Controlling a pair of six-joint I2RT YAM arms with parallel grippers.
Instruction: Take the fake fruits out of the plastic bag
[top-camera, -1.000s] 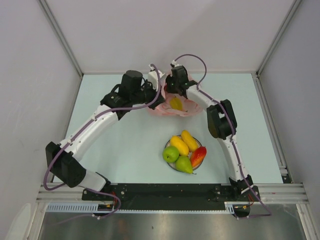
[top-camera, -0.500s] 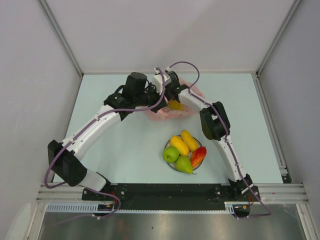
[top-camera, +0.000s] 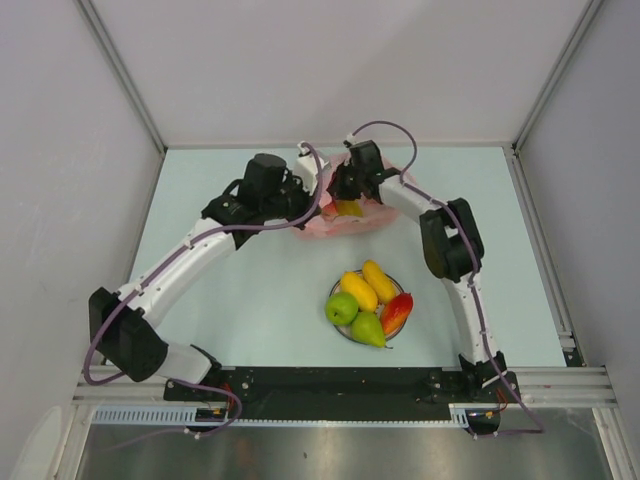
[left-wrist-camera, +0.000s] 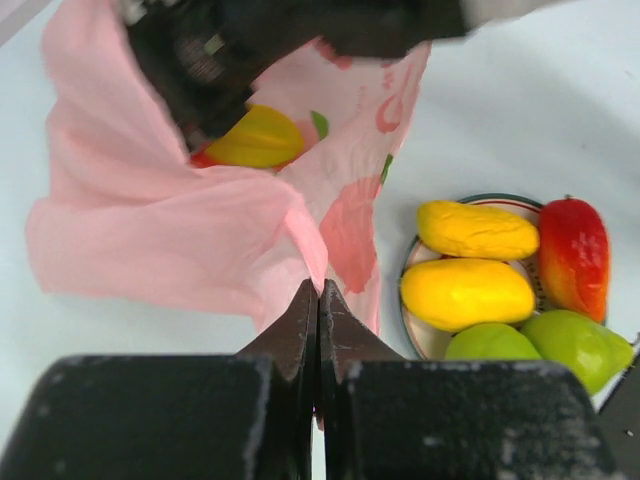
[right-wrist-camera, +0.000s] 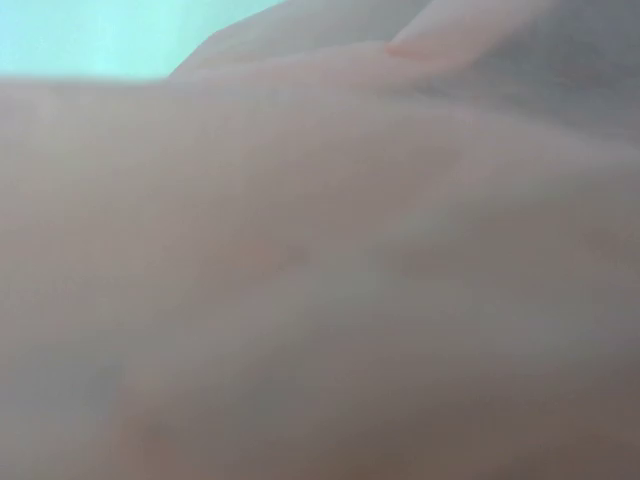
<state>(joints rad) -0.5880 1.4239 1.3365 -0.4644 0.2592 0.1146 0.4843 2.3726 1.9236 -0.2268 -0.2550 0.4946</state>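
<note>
1. Left jaws are clenched on a fold of the bag (left-wrist-camera: 150, 230) edge. The bag lies far-centre on the worktop (top-camera: 250, 300).
2. Right jaws are inside the bag mouth. My wrist view is all pink film, so I cannot tell if they grip anything.
3. Yellow fruit (left-wrist-camera: 258, 137) sits in the bag, with something red beside it. Other fruits (top-camera: 368, 305) are on the plate (left-wrist-camera: 424, 338) nearby.
4. Judgement: the film is thin, limp and light and drags with any pull, so pinch edge folds only. The fruit is hard, glossy and probably slippery, so grip it across the middle.
</note>
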